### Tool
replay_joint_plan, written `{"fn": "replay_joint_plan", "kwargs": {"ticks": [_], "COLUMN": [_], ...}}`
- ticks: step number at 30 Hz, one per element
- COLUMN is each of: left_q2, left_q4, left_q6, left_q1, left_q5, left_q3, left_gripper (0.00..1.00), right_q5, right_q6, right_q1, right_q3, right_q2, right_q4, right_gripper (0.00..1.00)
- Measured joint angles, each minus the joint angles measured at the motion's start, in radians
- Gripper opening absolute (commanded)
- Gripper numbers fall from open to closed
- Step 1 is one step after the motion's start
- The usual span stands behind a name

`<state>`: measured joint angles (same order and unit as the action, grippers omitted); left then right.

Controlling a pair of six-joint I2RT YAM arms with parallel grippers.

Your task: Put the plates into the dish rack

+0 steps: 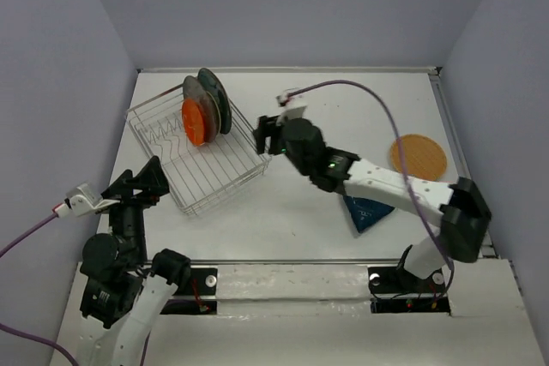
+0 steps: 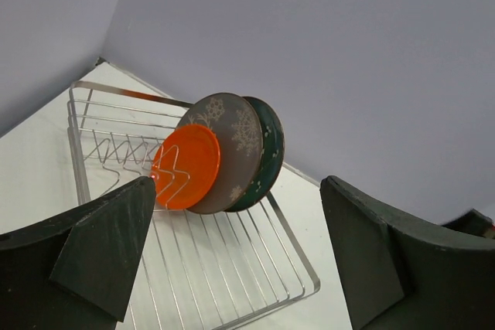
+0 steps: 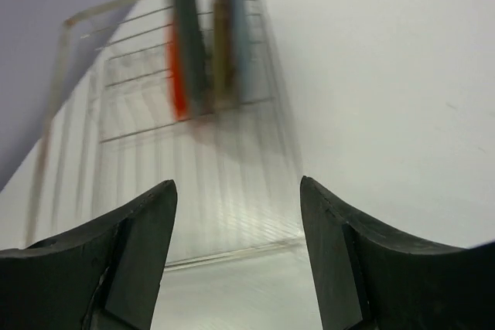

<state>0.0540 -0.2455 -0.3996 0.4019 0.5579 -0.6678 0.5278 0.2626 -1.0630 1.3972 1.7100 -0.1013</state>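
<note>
The silver wire dish rack (image 1: 225,195) sits at the left of the table. Four plates stand upright in its far end: orange (image 1: 197,122), grey with white print (image 1: 204,99), cream and teal (image 1: 220,97). The left wrist view shows the orange (image 2: 186,166), grey (image 2: 232,141) and teal (image 2: 271,152) plates. A tan woven plate (image 1: 418,156) lies flat at the right. A dark blue leaf-shaped plate (image 1: 367,213) lies partly under my right arm. The cream plate is in view edge-on. My right gripper (image 1: 267,135) is open and empty at the rack's right side. My left gripper (image 1: 141,179) is open and empty by its near-left corner.
The white table is walled in by grey panels on three sides. The right wrist view is blurred; it shows the rack's rim (image 3: 232,256) just below the open fingers (image 3: 147,229) and the plates edge-on beyond. Purple cables trail from both wrists.
</note>
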Motion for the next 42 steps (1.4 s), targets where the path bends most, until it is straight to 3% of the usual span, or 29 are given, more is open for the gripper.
{"fn": "replay_joint_plan", "kwargs": {"ticks": [2, 7, 11, 14, 23, 28, 35, 37, 42], "left_q2": [0.000, 0.000, -0.004, -0.008, -0.026, -0.037, -0.037, -0.037, -0.037], "left_q4": [0.009, 0.021, 0.024, 0.024, 0.023, 0.024, 0.023, 0.023, 0.024], "left_q6": [0.002, 0.009, 0.011, 0.014, 0.021, 0.024, 0.024, 0.024, 0.024], "left_q1": [0.000, 0.002, 0.008, 0.015, 0.032, 0.044, 0.053, 0.055, 0.055], "left_q5": [-0.024, -0.071, -0.085, -0.091, -0.095, -0.094, -0.094, -0.094, -0.093], "left_q3": [0.000, 0.001, 0.001, 0.001, 0.001, 0.001, 0.001, 0.001, 0.001], "left_gripper": [0.99, 0.99, 0.99, 0.99, 0.99, 0.99, 0.99, 0.99, 0.99], "right_q5": [-0.063, -0.113, -0.138, -0.161, -0.225, -0.349, -0.539, -0.581, -0.707], "right_q6": [0.131, 0.423, 0.535, 0.583, 0.603, 0.609, 0.637, 0.658, 0.741], "right_q1": [0.131, 0.605, 0.825, 0.964, 1.329, 1.493, 1.554, 1.559, 1.567], "right_q3": [-0.222, -0.780, -0.969, -0.997, -1.006, -1.012, -1.012, -1.011, -1.017], "right_q2": [-0.210, -0.621, -0.926, -1.012, -0.848, -0.723, -0.505, -0.458, -0.292], "right_q4": [0.021, 0.097, 0.242, 0.267, 0.267, 0.208, 0.003, -0.064, -0.262], "right_gripper": [0.70, 0.70, 0.70, 0.69, 0.70, 0.73, 0.70, 0.60, 0.11]}}
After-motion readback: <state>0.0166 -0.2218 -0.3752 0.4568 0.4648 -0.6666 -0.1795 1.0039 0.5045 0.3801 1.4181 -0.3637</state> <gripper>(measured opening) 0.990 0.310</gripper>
